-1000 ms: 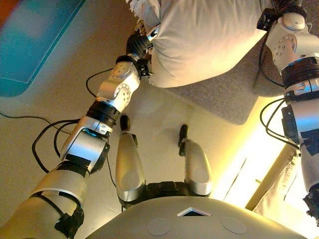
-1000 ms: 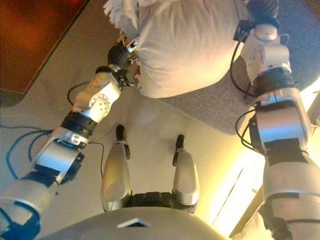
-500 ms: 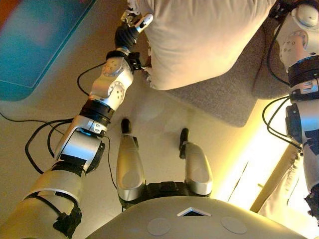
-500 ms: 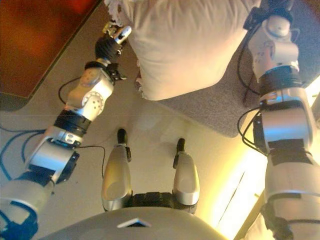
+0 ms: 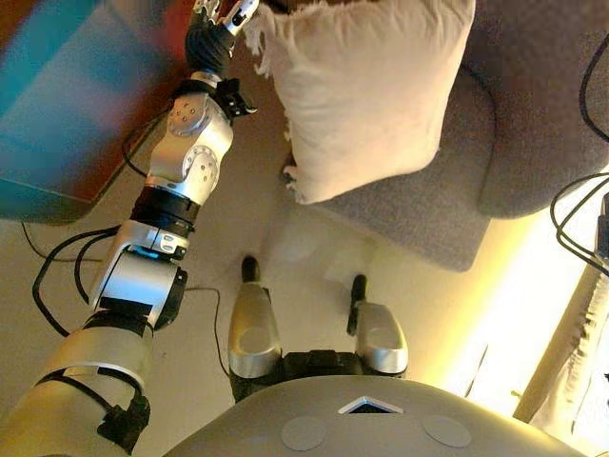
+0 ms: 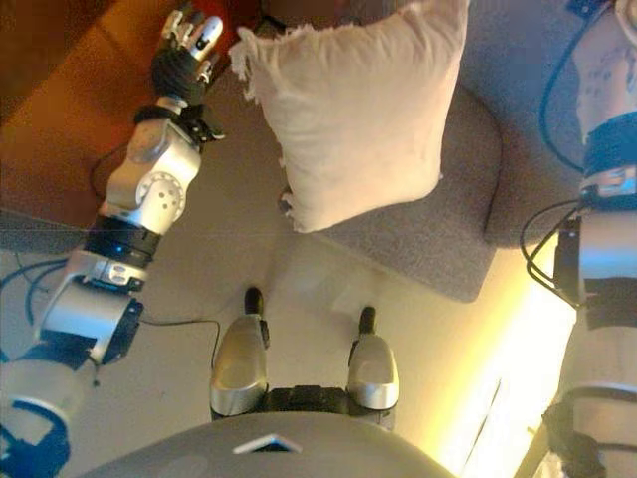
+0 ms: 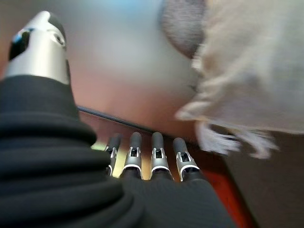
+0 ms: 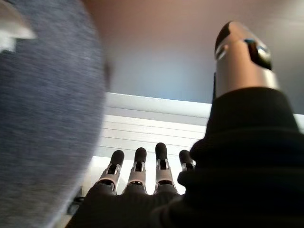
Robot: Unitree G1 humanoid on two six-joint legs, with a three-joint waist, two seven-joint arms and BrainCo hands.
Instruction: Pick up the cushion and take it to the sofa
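The cream cushion point(image 5: 366, 90) with a fringed edge lies on the grey sofa point(image 5: 447, 200), one corner hanging over the seat's front edge. My left hand point(image 5: 221, 14) is open beside the cushion's fringed corner, with a small gap between them. In the left wrist view the fingers point(image 7: 156, 156) are straight and the cushion point(image 7: 251, 71) lies off to one side, untouched. My right hand point(image 8: 137, 175) shows only in its wrist view, open and holding nothing, with the sofa's grey fabric point(image 8: 42, 118) close beside it. Only the right forearm point(image 6: 607, 239) shows at the eye view's right edge.
A glossy teal and reddish table stands on the floor to the left of the left arm. Pale floor stretches in front of the sofa. A bright curtain point(image 5: 571, 381) hangs at the lower right. A white slatted wall point(image 8: 156, 123) shows past the right hand.
Both hands have come off the cushion, which now rests on the sofa. The left hand has moved up and to the left, and the right hand has left the eye views. The camera has shifted.
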